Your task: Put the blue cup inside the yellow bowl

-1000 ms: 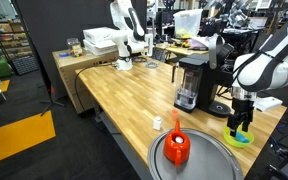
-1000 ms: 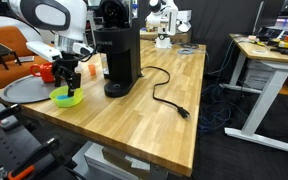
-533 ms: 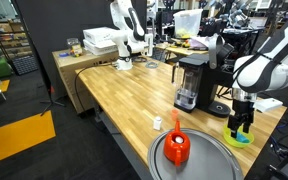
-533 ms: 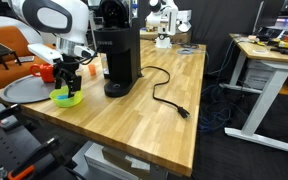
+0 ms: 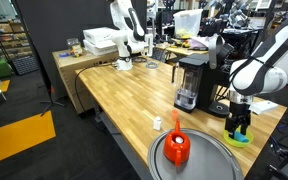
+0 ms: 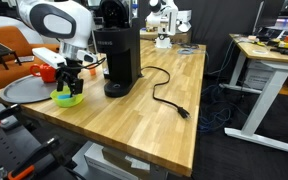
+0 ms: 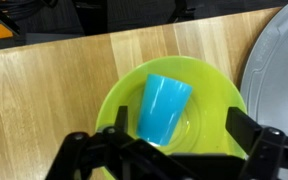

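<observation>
Cup: the blue cup (image 7: 164,107) sits inside the yellow bowl (image 7: 219,90), touching its floor. It seems to lie tipped on its side rather than upright, though I cannot tell which end is the mouth.
Bowl: it rests on the wooden table (image 7: 54,80), just beside the grey tray (image 7: 279,70); in an exterior view it shows below me near the table's edge (image 5: 238,139).
Claw: my claw (image 7: 169,152) hangs over the bowl with its jaws spread wide on either side and the cup between them.
Progress: by my reckoning the cup is where the task wants it.
Handling: I judge it a light, stiff plastic cup, smooth and likely to roll or skid on the bowl's slick curve.
Where to hold: if I had to take it again, I would close across its round side wall near the middle, gently, since a hard pinch could squirt it out.
Risk: the bowl looks light too, so a nudge to its rim might shift it.
</observation>
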